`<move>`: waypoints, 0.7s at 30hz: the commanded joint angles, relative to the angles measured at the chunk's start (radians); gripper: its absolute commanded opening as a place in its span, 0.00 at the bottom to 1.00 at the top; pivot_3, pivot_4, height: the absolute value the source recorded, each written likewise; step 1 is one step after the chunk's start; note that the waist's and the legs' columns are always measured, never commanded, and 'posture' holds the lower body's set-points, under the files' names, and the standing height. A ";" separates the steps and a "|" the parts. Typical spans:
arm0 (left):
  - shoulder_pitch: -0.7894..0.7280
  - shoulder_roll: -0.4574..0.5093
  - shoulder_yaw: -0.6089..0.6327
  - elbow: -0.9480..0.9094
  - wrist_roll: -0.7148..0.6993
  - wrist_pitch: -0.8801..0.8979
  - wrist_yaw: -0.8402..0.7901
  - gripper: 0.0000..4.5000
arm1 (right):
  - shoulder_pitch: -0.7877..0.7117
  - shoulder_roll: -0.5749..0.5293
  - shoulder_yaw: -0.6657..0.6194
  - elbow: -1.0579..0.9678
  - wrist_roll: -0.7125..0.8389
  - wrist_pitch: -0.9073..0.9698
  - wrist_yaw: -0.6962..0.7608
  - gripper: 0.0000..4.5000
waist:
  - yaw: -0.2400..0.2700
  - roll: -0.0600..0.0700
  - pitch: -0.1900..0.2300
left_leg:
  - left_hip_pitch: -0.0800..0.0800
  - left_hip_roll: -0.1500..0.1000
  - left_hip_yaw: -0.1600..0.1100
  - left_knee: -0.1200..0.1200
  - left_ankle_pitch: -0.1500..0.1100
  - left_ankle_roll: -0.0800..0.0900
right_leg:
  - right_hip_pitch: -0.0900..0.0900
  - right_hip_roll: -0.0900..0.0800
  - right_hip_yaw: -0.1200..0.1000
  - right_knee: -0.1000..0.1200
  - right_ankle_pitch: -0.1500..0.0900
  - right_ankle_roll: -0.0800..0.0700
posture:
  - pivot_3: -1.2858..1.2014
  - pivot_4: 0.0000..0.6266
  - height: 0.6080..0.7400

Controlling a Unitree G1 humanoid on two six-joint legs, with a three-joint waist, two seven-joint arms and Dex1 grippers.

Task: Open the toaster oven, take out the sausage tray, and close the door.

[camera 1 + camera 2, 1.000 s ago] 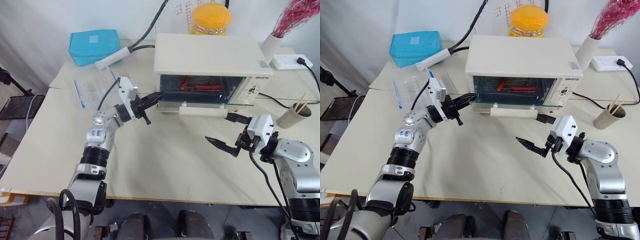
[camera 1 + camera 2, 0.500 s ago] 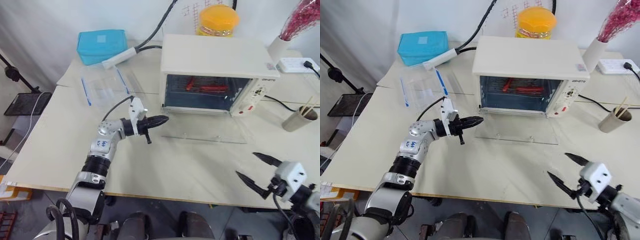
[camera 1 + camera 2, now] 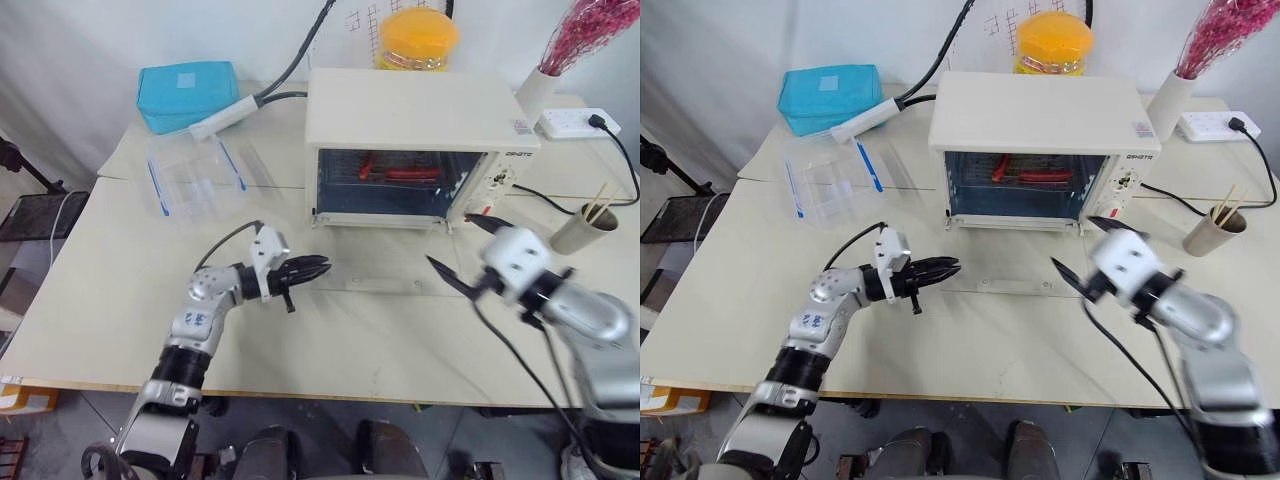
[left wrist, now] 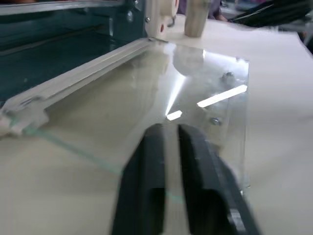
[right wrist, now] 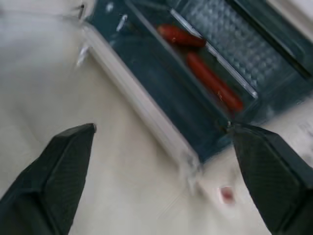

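With the door (image 3: pixel 385 272) flat on the bench (image 3: pixel 100 290), tray removal comes next: the wide-open right gripper (image 3: pixel 468 245) must reach the sausage tray (image 3: pixel 400 172), while the left gripper (image 3: pixel 315 267) hovers, fingers nearly closed, empty.

- The toaster oven (image 3: pixel 415 110): smooth matt cream casing.
- The door (image 4: pixel 161 103): clear glossy glass, reflecting light.
- The sausage tray (image 5: pixel 230 49): ribbed silvery metal.
- Counter (image 3: pixel 120 290): matt, pale.

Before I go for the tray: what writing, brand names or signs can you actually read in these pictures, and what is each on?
Dark brand word on the toaster oven at its front top right: too small to read.
Small sticker on the oven's top, right corner: unreadable.
Dark scribbled marks on the sheet behind the orange jar: unreadable.
Blue handwritten marks on the left arm, and small markings on the oven's control panel: unreadable.
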 commanded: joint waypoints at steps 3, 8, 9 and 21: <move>0.084 0.050 0.106 -0.224 -0.113 0.080 0.044 0.51 | -0.195 0.035 0.180 0.199 -0.290 -0.110 -0.155 1.00 | 0.004 0.000 0.000 | -0.001 -0.001 -0.002 0.001 0.000 0.000 | 0.000 -0.001 -0.001 0.000 0.000 0.000 | 0.52 0.24 1.00; 0.142 0.083 0.156 -0.319 -0.161 0.136 0.080 0.58 | -0.391 0.116 0.286 0.454 -0.454 -0.183 -0.302 1.00 | -0.003 0.000 0.000 | -0.002 -0.003 -0.003 0.001 0.001 0.001 | 0.001 -0.003 -0.002 0.000 0.000 0.000 | 0.52 0.24 1.00; 0.148 0.087 0.158 -0.327 -0.164 0.141 0.082 0.58 | -0.411 0.126 0.297 0.488 -0.474 -0.189 -0.320 1.00 | -0.005 0.000 0.000 | -0.002 -0.002 -0.003 0.001 0.001 0.001 | 0.000 -0.002 -0.002 0.000 0.000 0.000 | 0.52 0.24 1.00; 0.195 0.081 0.150 -0.334 -0.174 0.120 0.086 0.59 | -0.564 0.169 0.361 0.742 -0.619 -0.284 -0.483 0.41 | -0.018 0.000 0.000 | -0.002 -0.002 -0.003 -0.001 0.001 0.001 | 0.000 -0.001 -0.003 0.000 0.000 0.000 | 0.52 0.24 1.00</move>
